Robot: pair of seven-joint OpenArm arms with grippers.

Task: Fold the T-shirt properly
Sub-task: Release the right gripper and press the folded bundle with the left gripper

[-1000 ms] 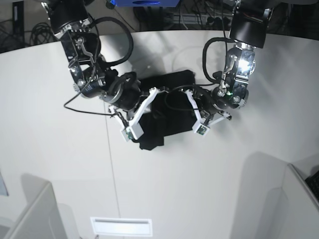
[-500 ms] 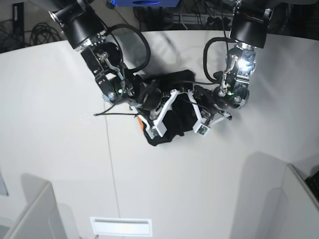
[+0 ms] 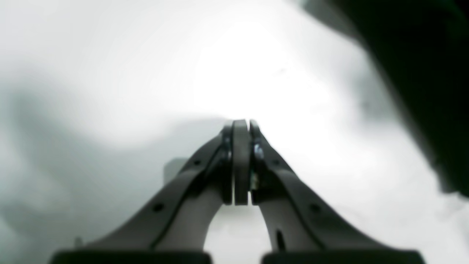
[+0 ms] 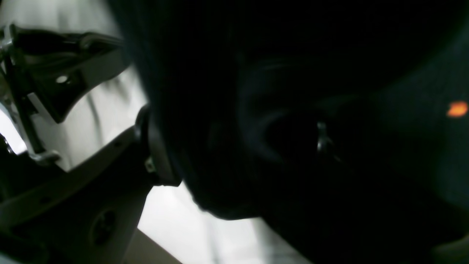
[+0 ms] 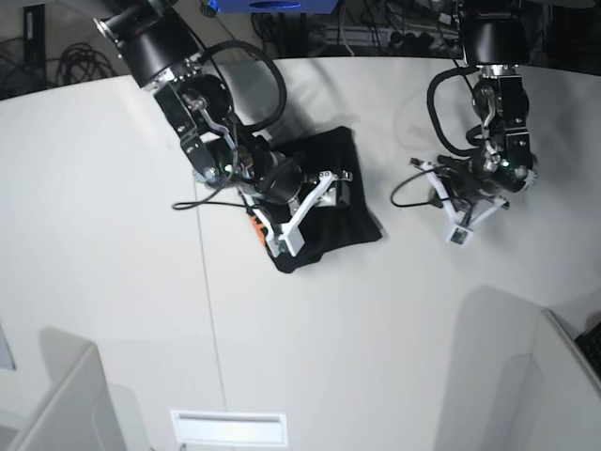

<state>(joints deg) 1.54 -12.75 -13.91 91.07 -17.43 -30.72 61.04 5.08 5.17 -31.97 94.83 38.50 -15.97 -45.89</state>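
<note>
Now right gripper (image 5: pixel 331 180) fingers spread over folded T-shirt (image 5: pixel 352 218).

Dark T-shirt (image 4: pixel 293 110) probably hides one right fingertip.

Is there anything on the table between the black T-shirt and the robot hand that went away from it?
No. In the base view only bare white table lies between the T-shirt and the left gripper.

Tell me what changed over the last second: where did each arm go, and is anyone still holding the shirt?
The left gripper has pulled away to the base view's right, shut and empty, clear of the T-shirt. The right gripper came down at the shirt, which lies more spread out, and its jaws now stand apart around the cloth. The shirt stays mid-table.
</note>
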